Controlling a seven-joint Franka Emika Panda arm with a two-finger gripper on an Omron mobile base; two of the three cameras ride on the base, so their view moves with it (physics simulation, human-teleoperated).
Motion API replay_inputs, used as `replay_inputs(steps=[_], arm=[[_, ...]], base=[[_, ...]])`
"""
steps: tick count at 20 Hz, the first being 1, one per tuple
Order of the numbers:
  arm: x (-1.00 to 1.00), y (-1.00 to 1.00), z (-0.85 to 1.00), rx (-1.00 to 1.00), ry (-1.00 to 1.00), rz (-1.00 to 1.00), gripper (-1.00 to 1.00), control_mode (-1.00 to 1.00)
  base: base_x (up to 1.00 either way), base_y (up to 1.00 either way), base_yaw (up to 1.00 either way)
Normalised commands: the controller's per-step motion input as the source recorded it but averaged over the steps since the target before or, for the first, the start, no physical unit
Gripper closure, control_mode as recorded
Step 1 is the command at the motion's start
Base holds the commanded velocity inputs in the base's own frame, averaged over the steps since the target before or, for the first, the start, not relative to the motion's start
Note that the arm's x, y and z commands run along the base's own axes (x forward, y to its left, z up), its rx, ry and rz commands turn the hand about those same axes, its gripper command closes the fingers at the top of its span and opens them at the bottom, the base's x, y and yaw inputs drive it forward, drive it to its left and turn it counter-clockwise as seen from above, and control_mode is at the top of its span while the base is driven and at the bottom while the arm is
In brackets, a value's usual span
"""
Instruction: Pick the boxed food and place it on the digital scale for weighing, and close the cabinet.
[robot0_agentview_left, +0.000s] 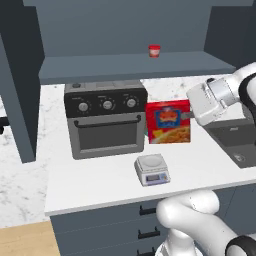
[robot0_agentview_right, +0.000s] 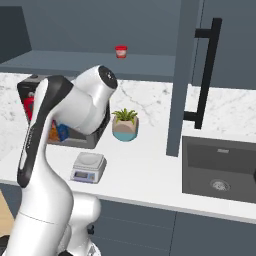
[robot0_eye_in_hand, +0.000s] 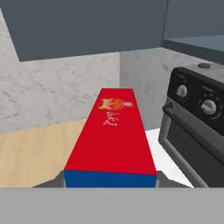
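Observation:
The boxed food (robot0_agentview_left: 168, 122), red with a blue band and a yellow food picture, is held upright in the air above the counter, and my gripper (robot0_agentview_left: 190, 114) is shut on its right edge. The hand view looks along the box's narrow red side (robot0_eye_in_hand: 111, 135). In the right base view my arm hides most of the box (robot0_agentview_right: 56, 131). The digital scale (robot0_agentview_left: 152, 169) (robot0_agentview_right: 89, 167) sits on the counter in front of and below the box, its platter bare. The cabinet is open: its left door (robot0_agentview_left: 20, 90) and right door (robot0_agentview_right: 179, 75) stand swung out.
A black toaster oven (robot0_agentview_left: 105, 120) sits left of the box. A tiny red cup (robot0_agentview_left: 154, 50) stands on the cabinet shelf. A potted plant (robot0_agentview_right: 125, 125) is behind the scale, and a dark sink (robot0_agentview_right: 220, 167) lies to the right. The door's long black handle (robot0_agentview_right: 205, 70) juts out.

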Motion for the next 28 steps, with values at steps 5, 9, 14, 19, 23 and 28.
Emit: replay_inputs(steps=[5,9,14,19,23,28], arm=[[0.22,-0.28,-0.96,0.00,-0.12,0.26,1.00,-1.00],[0.19,-0.17,-0.75,0.00,-0.15,0.16,1.00,-1.00],[0.36,-0.01,-0.53,0.00,-0.03,0.08,1.00,-1.00],[0.48,-0.11,-0.40,0.01,0.00,0.06,1.00,-1.00],[0.46,-0.13,-0.27,0.00,0.00,0.04,1.00,-1.00],[0.21,-0.09,-0.18,0.17,-0.01,0.09,1.00,-1.00]], base=[[0.00,0.00,0.00],[0.00,0.00,0.00],[0.00,0.00,0.00],[0.00,0.00,0.00],[0.00,0.00,0.00],[0.00,0.00,0.00]])
